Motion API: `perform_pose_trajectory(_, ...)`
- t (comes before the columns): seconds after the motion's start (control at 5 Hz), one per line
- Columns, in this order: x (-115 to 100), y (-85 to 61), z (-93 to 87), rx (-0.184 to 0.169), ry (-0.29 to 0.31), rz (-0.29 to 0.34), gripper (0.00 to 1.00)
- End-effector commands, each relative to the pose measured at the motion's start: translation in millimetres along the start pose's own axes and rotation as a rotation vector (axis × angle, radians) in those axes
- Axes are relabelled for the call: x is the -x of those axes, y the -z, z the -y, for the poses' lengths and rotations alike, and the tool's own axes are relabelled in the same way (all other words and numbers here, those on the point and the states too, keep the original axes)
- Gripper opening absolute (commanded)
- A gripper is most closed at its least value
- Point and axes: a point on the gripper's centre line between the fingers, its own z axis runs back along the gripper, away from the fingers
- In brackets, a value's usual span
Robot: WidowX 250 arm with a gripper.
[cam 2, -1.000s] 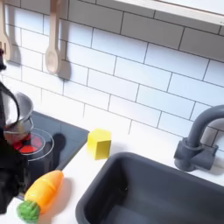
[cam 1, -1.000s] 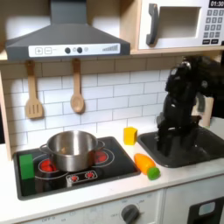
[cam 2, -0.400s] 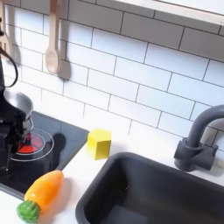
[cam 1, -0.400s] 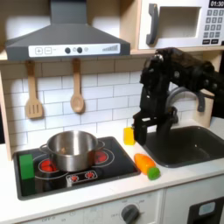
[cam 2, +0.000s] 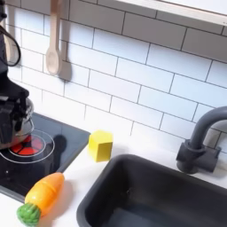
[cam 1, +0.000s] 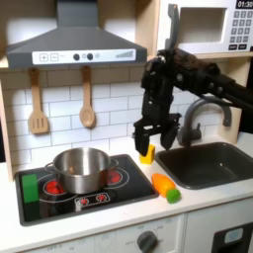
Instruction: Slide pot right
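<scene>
Sitting on the stove: the pot, shiny silver, over the red burners, low and well off to the first exterior view's left of the hand. Not touched by anything. In the second exterior view the arm's dark body stands in front of the pot, so its rim there is too hidden to mark.

Hand hangs in the air, fingers pointing down and spread apart, nothing between them — open and empty. Behind it, well below the fingertips, a small yellow block on the table; same block shows in the second exterior view. Below the hand and nearer the camera, a toy carrot lies on the table, also seen in the second exterior view.

To the first exterior view's right of the hand: sink and faucet. Beside the pot: green block on the stove's edge. Far side beyond the pot: two wooden utensils on the tile wall.
</scene>
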Motion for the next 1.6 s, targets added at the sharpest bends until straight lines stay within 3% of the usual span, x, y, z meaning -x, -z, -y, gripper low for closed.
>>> perform_pose_trajectory(0.0,-34.1,10.7,-16.0,-0.014,-0.026,-0.004,1.00)
perform_pose_trajectory(0.8,-76.3,29.7,-35.9,-0.042,-0.043,-0.001,1.00)
perform_pose_trajectory(1.4,-110.3,47.1,-48.0,-0.071,0.002,-0.008,1.00)
